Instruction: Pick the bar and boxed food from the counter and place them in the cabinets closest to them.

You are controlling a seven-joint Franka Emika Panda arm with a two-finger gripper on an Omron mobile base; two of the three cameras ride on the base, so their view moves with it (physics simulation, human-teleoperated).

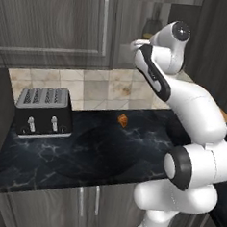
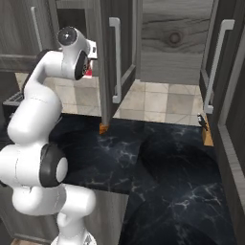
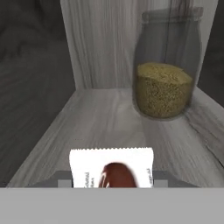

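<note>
the small flat wrapped bar (image 3: 112,171), white-ended with a dark red patch, is clamped in the dark two-finger gripper (image 3: 112,183) over the front edge of the grey wood cabinet shelf (image 3: 100,118), near a glass jar of grain (image 3: 164,65). it looks light, thin and slippery, so holding across its flat faces suits it.

A white robot arm with dark joints rises from its base, bends at a thick elbow, and reaches up and forward, its wrist raised high. In the left base view the forearm slants up to a rounded wrist joint near the top. The tool (image 3: 111,177) at the arm's end points level and forward. In the hand view its jaws stand partly closed on the bar (image 3: 112,168), whose white end sticks out ahead of them.
</note>
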